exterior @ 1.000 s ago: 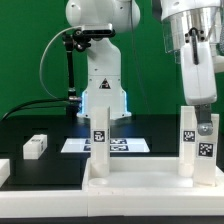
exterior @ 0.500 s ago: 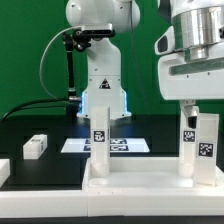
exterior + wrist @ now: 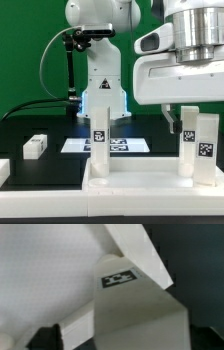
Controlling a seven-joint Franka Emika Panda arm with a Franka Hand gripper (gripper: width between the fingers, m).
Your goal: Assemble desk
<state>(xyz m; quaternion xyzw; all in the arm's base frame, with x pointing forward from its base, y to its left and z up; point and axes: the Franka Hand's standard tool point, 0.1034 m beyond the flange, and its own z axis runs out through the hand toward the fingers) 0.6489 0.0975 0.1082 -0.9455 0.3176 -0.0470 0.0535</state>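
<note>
At the front of the black table (image 3: 20, 135) lies the desk (image 3: 140, 185), its flat white top bearing three tagged legs upright, one at the left and two at the right as the exterior view shows them. Over the right-hand legs hangs the gripper (image 3: 188, 120), one finger (image 3: 172, 120) just beside a leg's top; whether it clasps the leg or stands free cannot be told. A loose white part (image 3: 35, 146) rests well apart at that view's left, and the marker board (image 3: 75, 145) lies behind the desk
</note>
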